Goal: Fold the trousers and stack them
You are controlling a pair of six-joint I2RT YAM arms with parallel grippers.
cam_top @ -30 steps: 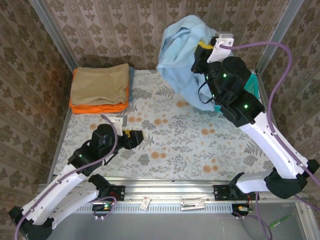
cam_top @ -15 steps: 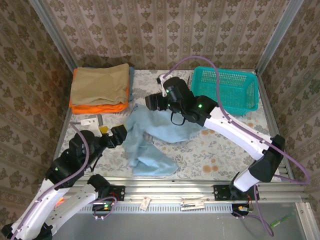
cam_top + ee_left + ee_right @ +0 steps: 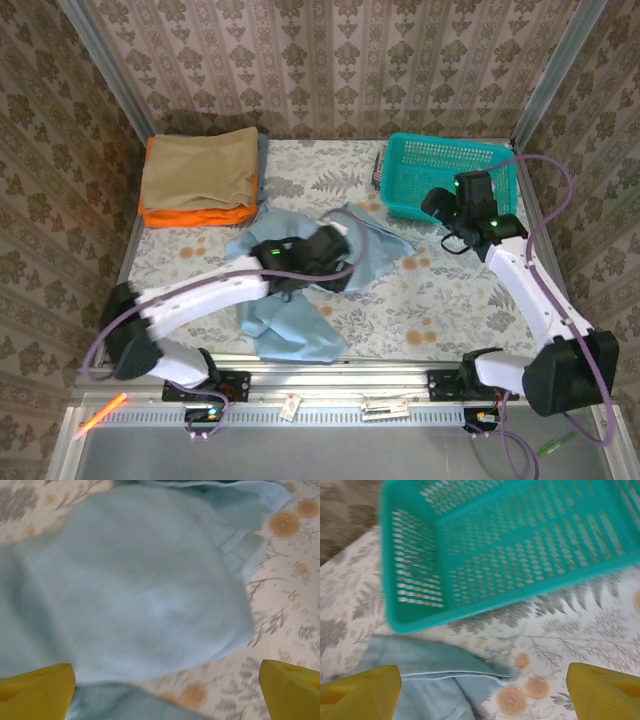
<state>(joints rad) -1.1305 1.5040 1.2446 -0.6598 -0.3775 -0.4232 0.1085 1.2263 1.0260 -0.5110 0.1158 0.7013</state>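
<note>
The trousers (image 3: 295, 325) lie crumpled and unfolded on the table (image 3: 450, 300), left of centre. Their right edge ends just beside the teal basket (image 3: 497, 190).

The left gripper (image 3: 164, 685) hangs well above the middle of the cloth, jaws wide apart and nothing between them.

The right gripper (image 3: 482, 690) is above the table by the basket's near corner, over the trousers' edge, jaws likewise apart and empty.

A folded tan garment (image 3: 200, 170) rests on a folded orange garment (image 3: 190, 215) at the far left corner, near the trousers' far edge.
</note>
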